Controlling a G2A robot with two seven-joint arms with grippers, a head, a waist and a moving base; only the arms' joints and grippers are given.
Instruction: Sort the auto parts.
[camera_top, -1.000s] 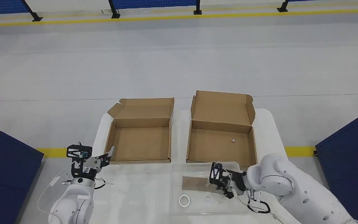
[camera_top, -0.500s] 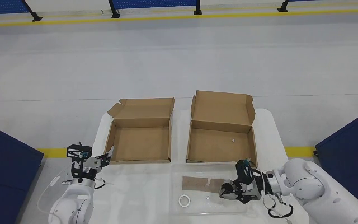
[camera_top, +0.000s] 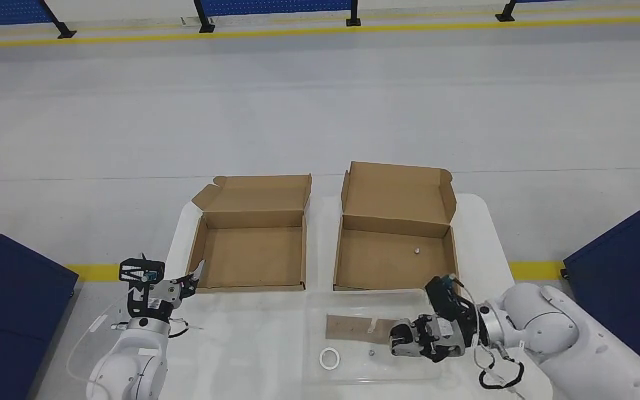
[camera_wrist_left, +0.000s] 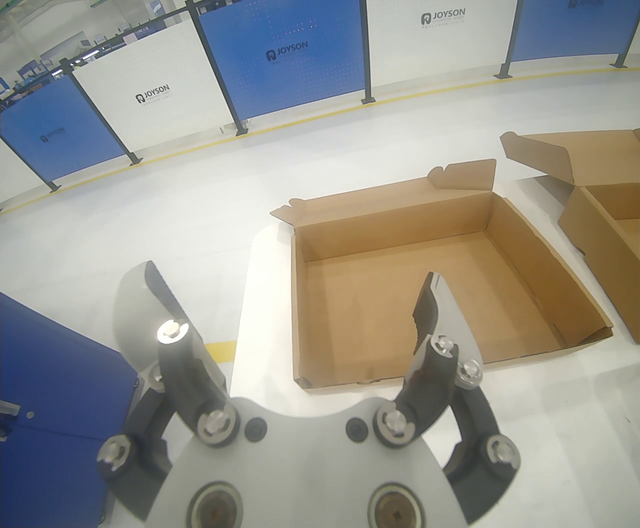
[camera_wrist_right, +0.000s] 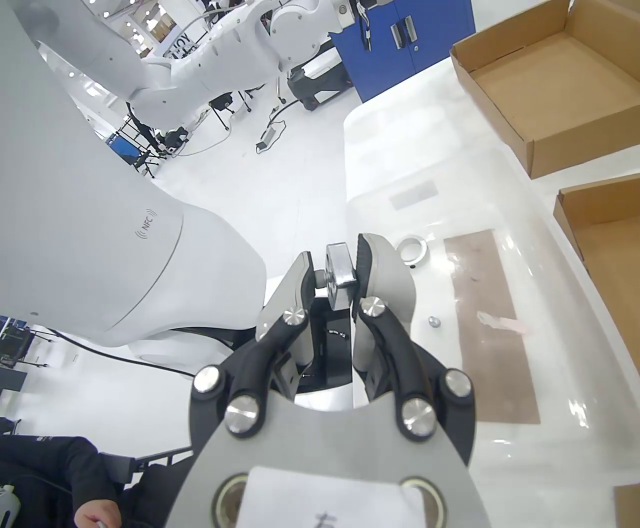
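My right gripper (camera_wrist_right: 334, 274) is shut on a small shiny metal block (camera_wrist_right: 340, 277) with a stud on one side, held above the clear plastic tray (camera_top: 315, 300). From above, that gripper (camera_top: 405, 342) hangs over the tray's right half. In the tray lie a white ring (camera_wrist_right: 412, 249) (camera_top: 329, 358) and a small metal nut (camera_wrist_right: 434, 321). My left gripper (camera_wrist_left: 295, 305) is open and holds nothing, at the table's left edge (camera_top: 182, 287), facing the left cardboard box (camera_wrist_left: 425, 285).
Two open cardboard boxes stand at the back: the left box (camera_top: 250, 255) has nothing in it, the right box (camera_top: 395, 258) holds one small white part (camera_top: 414, 248). A brown sheet (camera_top: 350, 327) lines the tray floor. Blue cabinets (camera_top: 25, 295) flank the table.
My right gripper pulled back to the right over the tray, then eased left again, with the metal block held in its fingers. The left arm stayed still.
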